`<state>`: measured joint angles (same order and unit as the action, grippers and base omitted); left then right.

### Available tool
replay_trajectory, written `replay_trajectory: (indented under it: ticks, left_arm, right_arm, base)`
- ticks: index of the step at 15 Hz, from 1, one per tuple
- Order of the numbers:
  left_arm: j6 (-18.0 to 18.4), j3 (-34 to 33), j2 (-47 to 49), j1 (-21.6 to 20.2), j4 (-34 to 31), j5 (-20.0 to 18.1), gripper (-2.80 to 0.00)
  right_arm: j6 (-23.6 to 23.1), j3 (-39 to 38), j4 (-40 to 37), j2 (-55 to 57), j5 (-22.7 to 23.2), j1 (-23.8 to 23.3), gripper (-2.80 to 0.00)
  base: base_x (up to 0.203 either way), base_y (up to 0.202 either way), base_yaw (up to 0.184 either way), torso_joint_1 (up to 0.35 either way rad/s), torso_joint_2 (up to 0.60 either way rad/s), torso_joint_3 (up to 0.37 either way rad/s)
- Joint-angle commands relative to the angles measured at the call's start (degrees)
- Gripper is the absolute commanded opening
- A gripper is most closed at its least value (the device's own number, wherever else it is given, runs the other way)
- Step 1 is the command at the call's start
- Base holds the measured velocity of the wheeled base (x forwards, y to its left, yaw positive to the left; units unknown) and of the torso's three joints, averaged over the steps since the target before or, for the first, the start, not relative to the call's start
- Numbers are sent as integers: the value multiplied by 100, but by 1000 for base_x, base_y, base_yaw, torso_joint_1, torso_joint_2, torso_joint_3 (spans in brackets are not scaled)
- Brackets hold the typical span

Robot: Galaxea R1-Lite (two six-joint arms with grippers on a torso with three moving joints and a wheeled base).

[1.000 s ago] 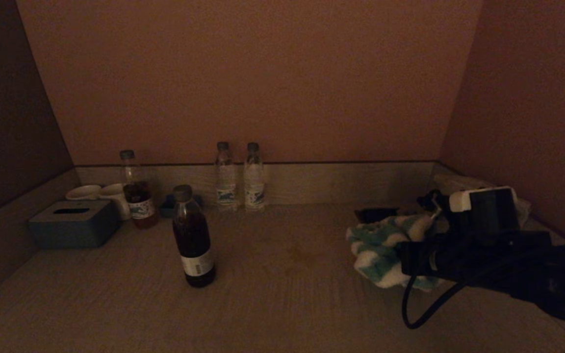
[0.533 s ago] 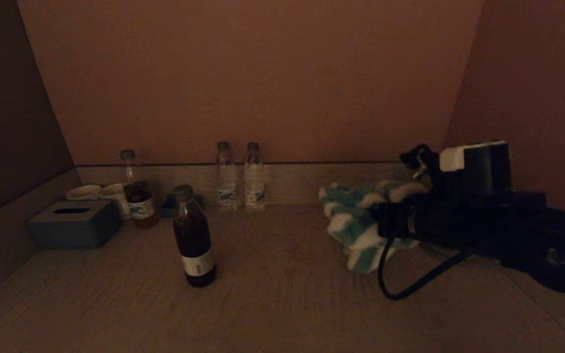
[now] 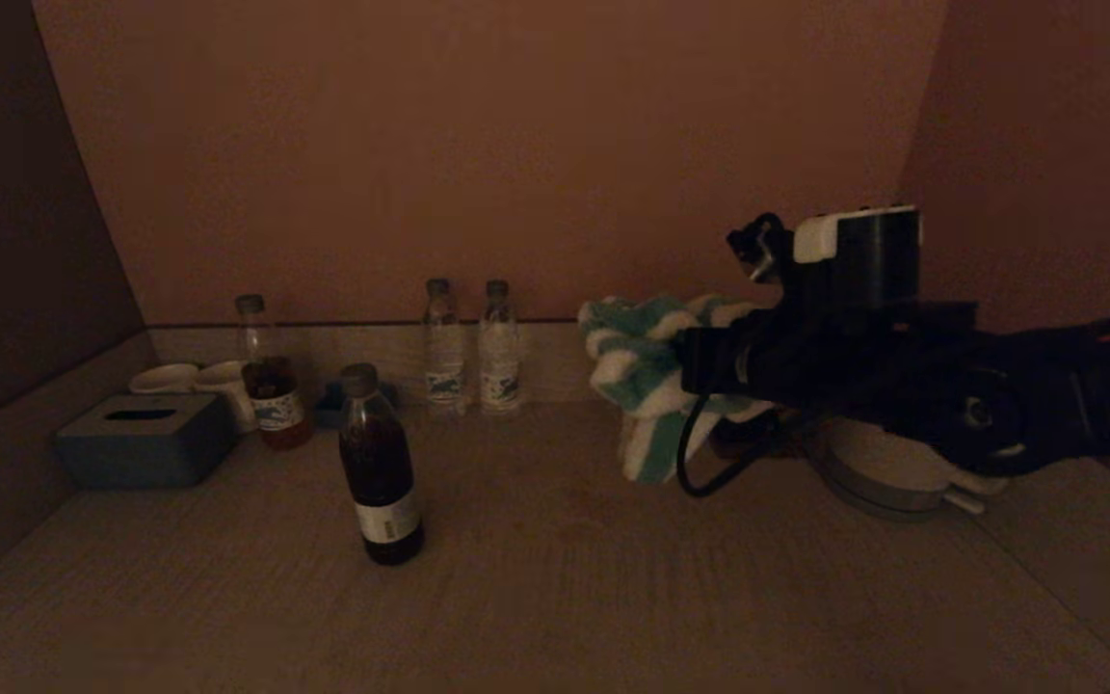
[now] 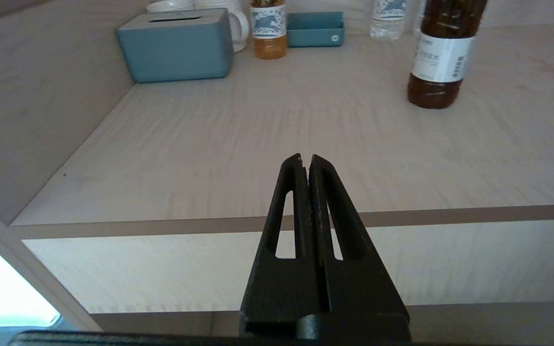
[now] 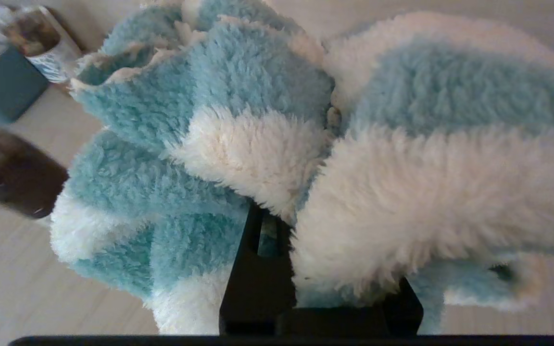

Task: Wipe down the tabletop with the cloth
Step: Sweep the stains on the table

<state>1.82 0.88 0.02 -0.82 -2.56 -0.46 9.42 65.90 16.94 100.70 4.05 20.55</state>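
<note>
My right gripper (image 3: pixel 680 366) is shut on a fluffy teal-and-white striped cloth (image 3: pixel 642 376) and holds it in the air above the tabletop (image 3: pixel 555 578), right of centre near the back. The cloth hangs down from the jaws. In the right wrist view the cloth (image 5: pixel 277 144) fills the frame and hides the fingertips (image 5: pixel 258 269). My left gripper (image 4: pixel 305 161) is shut and empty, parked before the table's front edge, out of the head view.
A dark drink bottle (image 3: pixel 380 467) stands left of centre. Two water bottles (image 3: pixel 470 345) stand at the back wall. A blue tissue box (image 3: pixel 145 439), white cups (image 3: pixel 198 378) and an amber bottle (image 3: pixel 269 381) sit back left. A round white base (image 3: pixel 887 472) lies under my right arm.
My right gripper has lifted the cloth off the tabletop and carried it up, leftward and toward the back. The round white base under it is now uncovered.
</note>
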Motion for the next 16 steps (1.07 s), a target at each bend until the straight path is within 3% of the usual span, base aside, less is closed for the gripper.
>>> replay_trajectory:
  ticks: [1,5,9,16]
  left_arm:
    - [3,0,6,-6,1,2,-280]
    - [3,0,-2,-6,1,2,-280]
    - [3,0,5,-6,1,2,-280]
    - [3,0,6,3,1,2,-280]
  right_arm:
    - [-2,283,28,538,8,63,-280]
    - [-17,860,54,1292,8,112,-280]
    - [-24,1028,34,1426,8,123,-280]
    - [-54,2106,-260,2004,-9,148,-280]
  base:
    - [0,0,0,0,0,0]
    - [0,0,0,0,0,0]
    - [0,0,0,0,0,0]
    - [0,0,0,0,0,0]
